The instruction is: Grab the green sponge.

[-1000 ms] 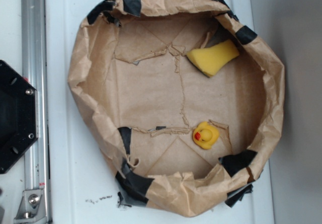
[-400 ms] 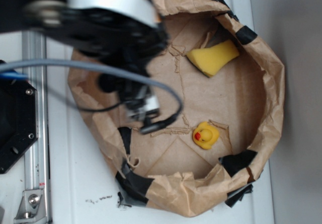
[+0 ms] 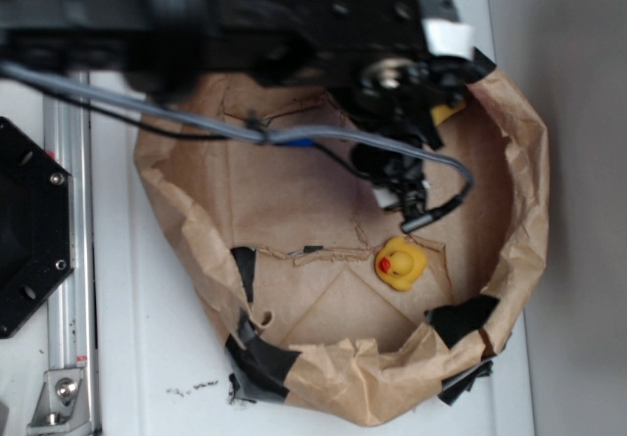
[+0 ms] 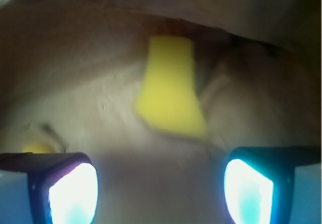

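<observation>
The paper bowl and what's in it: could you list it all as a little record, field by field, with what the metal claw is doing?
container: paper bowl, crumpled brown paper patched with black tape
target: sponge, yellow wedge lying on the bowl floor near the wall
other item: rubber duck, yellow with red beak, apart from the sponge
claw: gripper, open, above the bowl floor, sponge ahead of it
contact: none, fingers not touching the sponge
overhead view: arm hides most of the sponge

Exterior evenly lit, arm (image 3: 245, 24) motion-blurred. My wrist view's dim, soft; fingertips (image 4: 73, 194) glare cyan-white, sponge (image 4: 171, 90) smeared, probably motion blur.
</observation>
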`<state>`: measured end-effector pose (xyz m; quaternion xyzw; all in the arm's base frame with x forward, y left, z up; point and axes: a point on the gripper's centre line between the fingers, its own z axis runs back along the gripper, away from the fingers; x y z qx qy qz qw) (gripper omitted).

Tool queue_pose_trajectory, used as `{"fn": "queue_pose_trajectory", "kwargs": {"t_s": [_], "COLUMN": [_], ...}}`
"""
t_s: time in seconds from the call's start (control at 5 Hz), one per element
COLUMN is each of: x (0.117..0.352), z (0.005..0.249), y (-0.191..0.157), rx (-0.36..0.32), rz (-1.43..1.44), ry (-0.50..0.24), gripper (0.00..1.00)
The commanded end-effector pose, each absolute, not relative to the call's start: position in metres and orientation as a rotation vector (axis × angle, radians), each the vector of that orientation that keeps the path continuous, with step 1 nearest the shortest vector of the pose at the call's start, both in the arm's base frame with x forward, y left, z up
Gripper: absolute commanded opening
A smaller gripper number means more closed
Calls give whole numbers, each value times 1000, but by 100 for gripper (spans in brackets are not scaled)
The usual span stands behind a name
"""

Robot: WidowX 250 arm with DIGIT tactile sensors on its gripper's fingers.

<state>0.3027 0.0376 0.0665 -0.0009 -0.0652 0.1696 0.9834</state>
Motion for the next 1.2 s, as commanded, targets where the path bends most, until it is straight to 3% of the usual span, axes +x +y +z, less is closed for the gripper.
{"fn": "queue_pose_trajectory", "kwargs": {"t_s": [0.0,0.2,0.4,0.6,0.8,1.0], "x": [338,345,354,353,342,324], "z": [65,57,36,38,63,113], "y": [63,71,80,75,60,31], "rx": [50,89,93,96,66,-32], "rz": [339,324,308,291,246,144], "ry": [-183,-173,-109,-119,-150,-205], "gripper": [100,100,100,0,0,0]}}
